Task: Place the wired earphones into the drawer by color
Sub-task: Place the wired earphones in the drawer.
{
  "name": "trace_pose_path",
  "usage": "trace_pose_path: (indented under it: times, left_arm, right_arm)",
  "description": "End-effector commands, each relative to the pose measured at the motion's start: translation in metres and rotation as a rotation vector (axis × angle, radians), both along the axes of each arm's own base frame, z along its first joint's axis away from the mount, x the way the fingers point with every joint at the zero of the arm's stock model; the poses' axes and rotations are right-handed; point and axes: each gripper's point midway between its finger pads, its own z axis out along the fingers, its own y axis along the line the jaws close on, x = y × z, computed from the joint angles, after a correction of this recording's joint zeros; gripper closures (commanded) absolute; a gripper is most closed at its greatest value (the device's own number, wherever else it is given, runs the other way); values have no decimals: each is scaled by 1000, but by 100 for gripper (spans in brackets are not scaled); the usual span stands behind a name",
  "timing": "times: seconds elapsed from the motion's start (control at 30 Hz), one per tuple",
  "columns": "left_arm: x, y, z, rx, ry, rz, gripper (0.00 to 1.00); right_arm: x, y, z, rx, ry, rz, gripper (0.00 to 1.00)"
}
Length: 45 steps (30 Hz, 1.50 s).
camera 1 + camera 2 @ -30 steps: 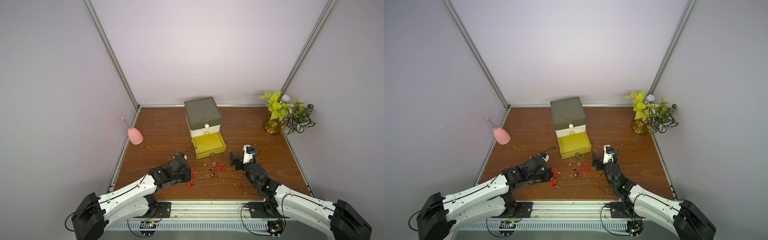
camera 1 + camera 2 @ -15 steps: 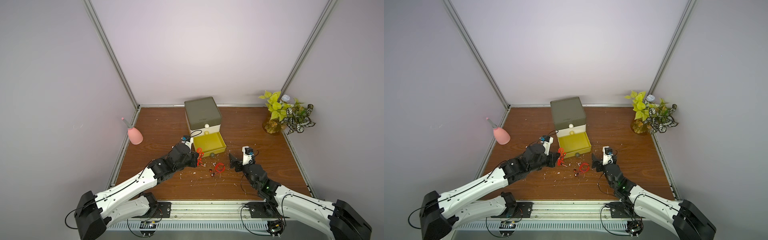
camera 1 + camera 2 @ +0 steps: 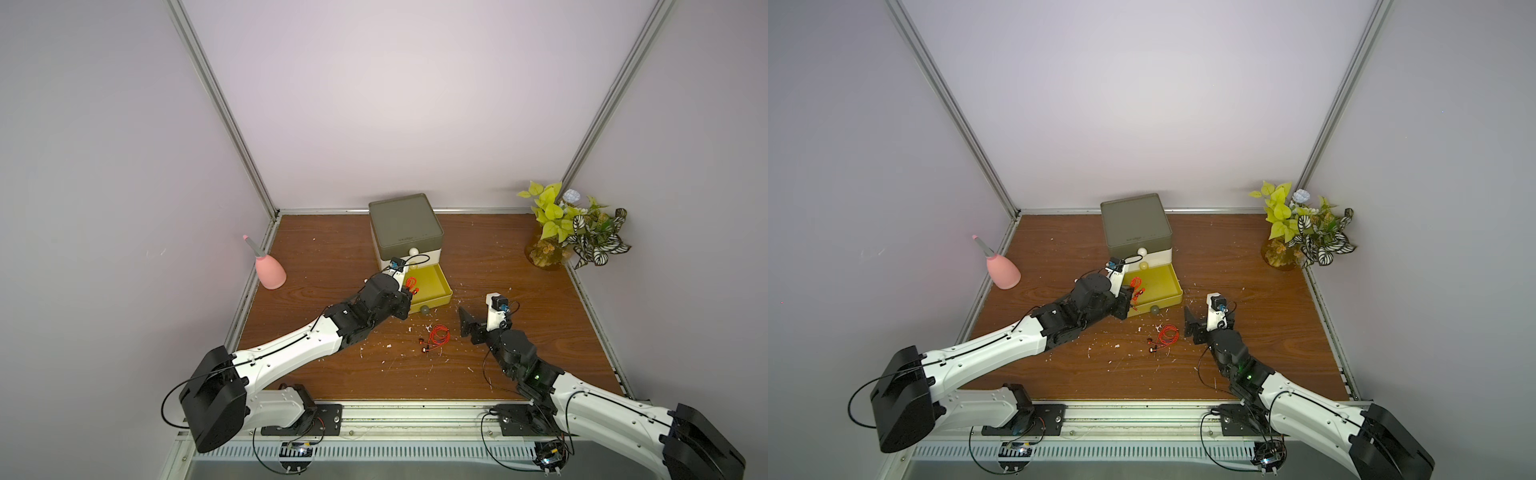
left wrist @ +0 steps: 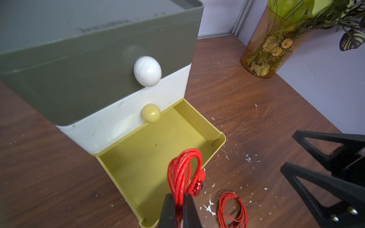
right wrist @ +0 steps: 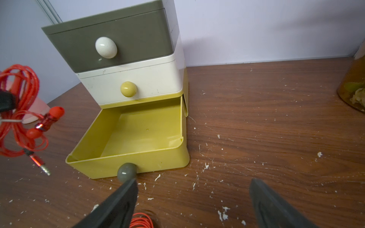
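Observation:
The drawer (image 3: 405, 232) (image 3: 1136, 226) is a three-tier box. Its olive and cream tiers are shut, and the yellow bottom tier (image 3: 434, 286) (image 5: 138, 134) is pulled out and holds nothing. My left gripper (image 4: 178, 197) (image 3: 410, 294) is shut on a red bundle of wired earphones (image 4: 184, 169) (image 5: 19, 110). It holds them in the air over the open yellow tier. A second red bundle (image 3: 438, 334) (image 3: 1168, 334) lies on the table in front of the drawer. My right gripper (image 5: 193, 182) (image 3: 478, 324) stands open just right of that bundle, holding nothing.
A pink bottle (image 3: 268, 270) stands by the left wall. A plant in an amber vase (image 3: 552, 245) fills the back right corner. White crumbs are scattered over the wooden table (image 3: 332, 257). Walls close in the left, back and right sides.
My left arm has lifted the red earphones from the table's front and carried them back to the open yellow tier. The right arm has barely moved.

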Motion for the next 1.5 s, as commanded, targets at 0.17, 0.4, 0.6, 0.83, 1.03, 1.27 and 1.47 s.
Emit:
trace_pose_path:
  times: [0.17, 0.4, 0.6, 0.83, 1.03, 1.27, 1.47]
  left_arm:
    - [25, 2, 13, 92, -175, -39, 100]
    - [31, -4, -4, 180, -198, -84, 100]
    - [41, -11, -23, 257, -190, -109, 100]
    - [53, -18, -47, 348, -161, -127, 100]
    - [58, -20, -64, 390, -128, -134, 100]
    - [61, -23, -72, 388, -98, -131, 98]
    - [61, -23, -72, 372, -88, -121, 81]
  right_arm:
    - [1, -1, 9, 17, -30, -5, 5]
    - [1, -1, 8, 16, -30, -8, 5]
    - [2, -2, 8, 14, -31, -11, 4]
    - [2, -1, 7, 10, -27, -8, 4]
    - [2, -1, 6, 6, -24, -8, 4]
    - [0, 8, 0, 12, 13, 40, 5]
    - [-6, 17, -10, 40, 80, 90, 5]
